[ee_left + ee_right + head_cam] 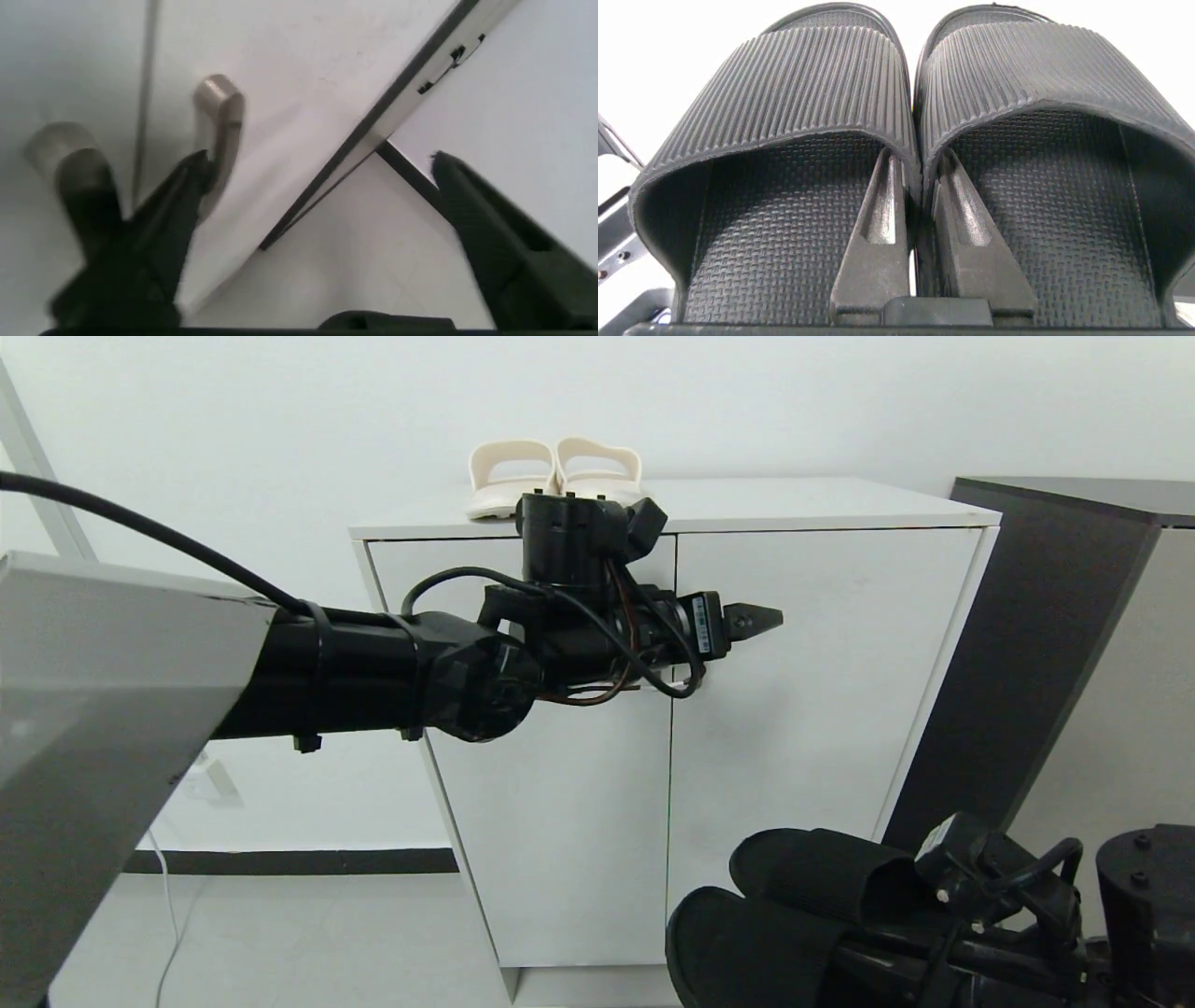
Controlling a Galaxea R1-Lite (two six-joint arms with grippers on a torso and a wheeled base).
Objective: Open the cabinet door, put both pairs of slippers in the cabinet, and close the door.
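Black slippers [794, 915] hang low, front-right of the cabinet [822, 709], w/ the right claw [918, 187] clamped on the pair's touching inner edges, one finger inside each strap. We judge them light, soft and rubbery. Ribbed straps & textured soles give grip, but they'd flex, so those paired inner edges look the best hold. Cream slippers [555, 476] sit side by side on the cabinet top, prob. same handling. Both doors look shut. Their panels are smooth, so we'd pull by a metal handle [220, 121]. Left claw [752, 619] is spread open at upper-door height, one finger just beside that handle, not clamping it. Around: white wall, pale floor, black skirting [289, 861], dark unit [1027, 663] right beside the cabinet.
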